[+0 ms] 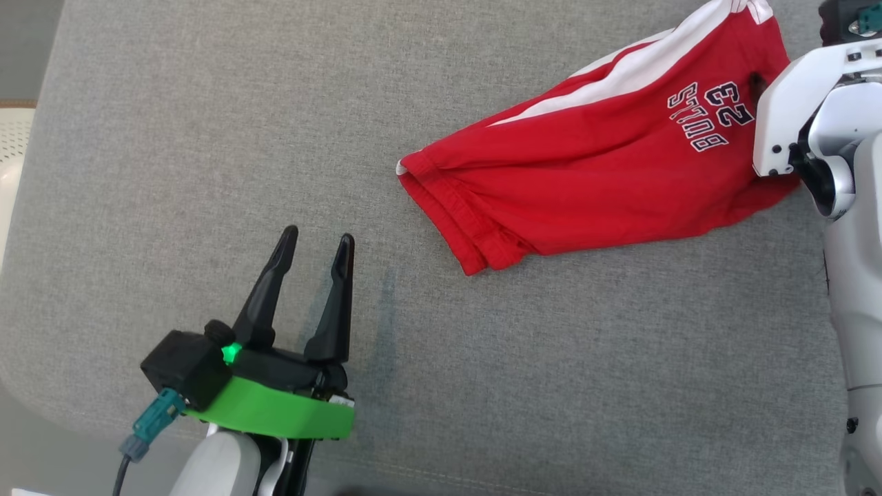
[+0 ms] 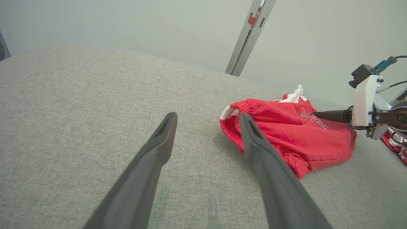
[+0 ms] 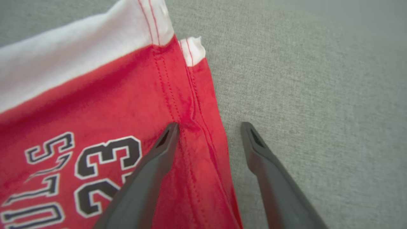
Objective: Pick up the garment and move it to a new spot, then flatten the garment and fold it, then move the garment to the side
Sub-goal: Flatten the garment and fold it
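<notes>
- Garment, a pair of red shorts with a white side stripe and dark lettering, lies in the upper right of the head view on the grey cushion; it looks doubled over on itself, with the gathered waistband toward the centre of the frame and the hem toward the top right corner.
- Right gripper has its fingers apart and holds nothing; in the right wrist view one finger sits over the red cloth beside the number and the other over bare cushion; the garment's stitched edge runs between them.
- Left gripper sits in the lower left of the head view, fingers apart and empty, well apart from the garment.
- Step in hand, as I judge it, is taking hold of that edge near the hem; the straddle already looks good, so go down until the tips press into the cushion, then close; that should catch every layer rather than the top one alone.
- Whether the cloth-side fingertip already touches the fabric I cannot tell from the blurred close view; it may be just above it.
- Lift low and slowly; a hold at one end will likely let the waistband end trail and fall open; bringing the left gripper to the waistband would help keep the shape.
</notes>
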